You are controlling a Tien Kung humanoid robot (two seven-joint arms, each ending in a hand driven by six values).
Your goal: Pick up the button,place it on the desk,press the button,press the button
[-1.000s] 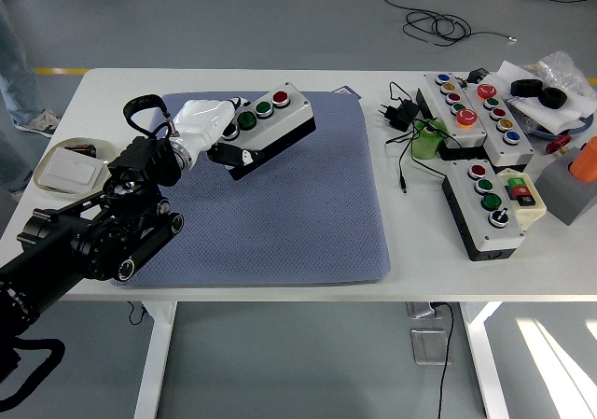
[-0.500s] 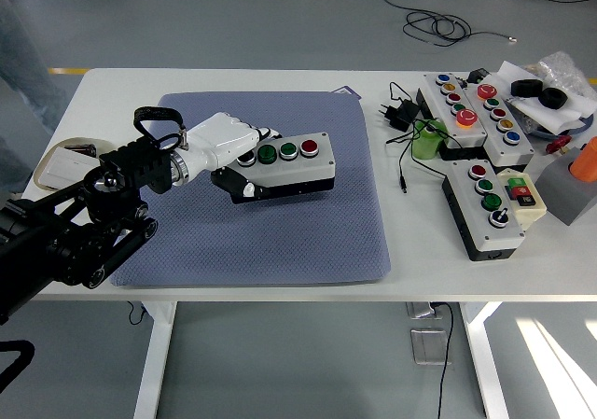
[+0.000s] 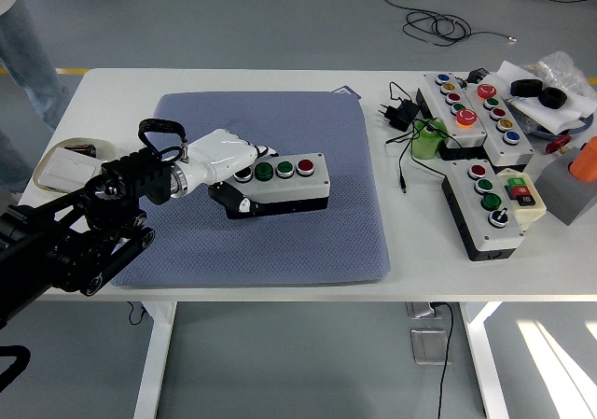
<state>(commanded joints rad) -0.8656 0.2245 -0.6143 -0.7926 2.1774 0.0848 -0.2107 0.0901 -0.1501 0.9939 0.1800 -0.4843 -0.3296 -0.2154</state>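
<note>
A grey button box [image 3: 284, 182] with a black base carries green and red buttons in a row. It lies on the blue-grey mat [image 3: 308, 232], near the mat's middle. My left hand [image 3: 227, 164] is white, comes in from the left on a black arm, and is shut on the box's left end, fingers over the top and thumb on the near side. The right hand is out of view.
Several other button boxes [image 3: 490, 209] and a long button panel [image 3: 466, 111] lie on the table's right side, with a black plug adapter [image 3: 401, 113], cables and a green roll [image 3: 427, 142]. A dish with a white pad [image 3: 63, 164] sits at left. A person's legs [image 3: 23, 46] show at top left.
My left hand has carried the button box from the mat's back toward the mat's middle, levelled it and lowered it onto the mat. The hand still holds the box.
</note>
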